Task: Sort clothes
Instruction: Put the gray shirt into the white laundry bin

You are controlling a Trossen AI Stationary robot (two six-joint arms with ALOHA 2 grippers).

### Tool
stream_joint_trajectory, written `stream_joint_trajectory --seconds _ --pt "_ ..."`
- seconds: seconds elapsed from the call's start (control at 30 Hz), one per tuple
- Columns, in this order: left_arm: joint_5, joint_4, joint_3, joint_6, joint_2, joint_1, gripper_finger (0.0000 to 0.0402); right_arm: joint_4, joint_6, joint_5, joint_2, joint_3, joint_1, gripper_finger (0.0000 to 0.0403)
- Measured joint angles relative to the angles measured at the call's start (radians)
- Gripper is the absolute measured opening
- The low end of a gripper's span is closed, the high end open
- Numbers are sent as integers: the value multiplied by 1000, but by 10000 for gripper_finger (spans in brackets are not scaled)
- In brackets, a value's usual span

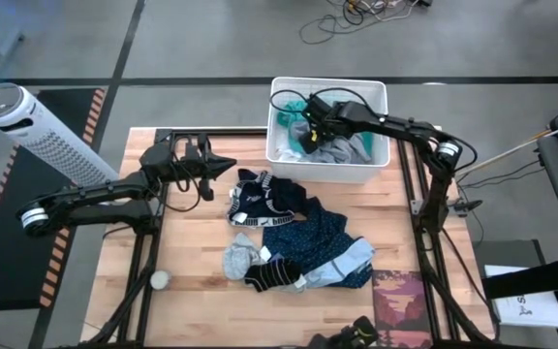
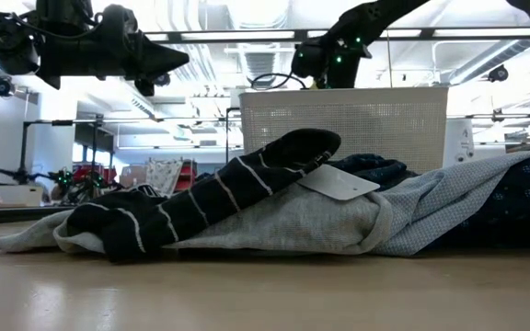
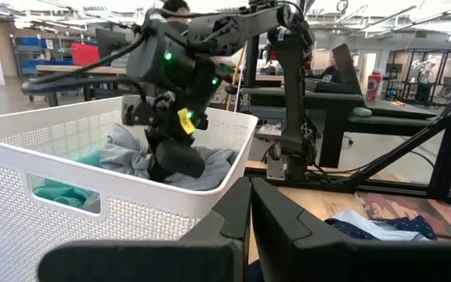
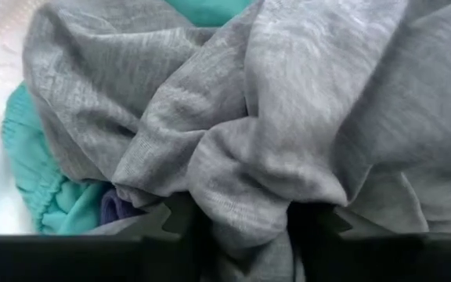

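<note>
A white basket [image 1: 327,82] stands at the table's far edge and holds a grey garment [image 4: 288,117] and a teal one [image 4: 30,164]. My right gripper [image 1: 310,136] reaches down into the basket, its fingers apart around a fold of the grey garment. On the table's middle lies a heap: a navy piece with white print [image 1: 260,199], a dark blue dotted piece [image 1: 313,237], striped socks [image 1: 269,274] and a grey piece [image 1: 240,257]. My left gripper [image 1: 226,165] hovers shut and level left of the basket, touching nothing. My right gripper comes slanting down from above onto the grey garment in the basket. A bunched fold [image 4: 241,211] of it fills the gap between the two parted fingers [image 4: 163,223]. The garment lies slack on the other clothes in the basket.
A dark red patterned mat [image 1: 400,301] lies at the table's near right corner. A small white ball [image 1: 160,279] sits near the left front. A white perforated tower [image 1: 37,131] stands off the table's left. In the low view a striped sock [image 2: 201,198] fronts the heap.
</note>
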Motion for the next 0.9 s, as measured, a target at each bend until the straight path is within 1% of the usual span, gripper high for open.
stream_joint_trajectory --seconds 0.33,0.53,0.63,0.73,0.9 --pt "0 1 0 0 -1 0 0 8 6 -1 9 5 1 192" --pt "0 0 0 0 -1 0 0 -32 -1 -3 9 64 2 221" --pt "0 0 0 0 -1 0 0 -81 -21 -8 9 128 9 233" --pt "0 -1 0 8 0 0 0 -166 -39 -14 9 228 10 240" --pt "-2 -1 0 13 0 0 0 -252 -50 -13 7 419 9 232"
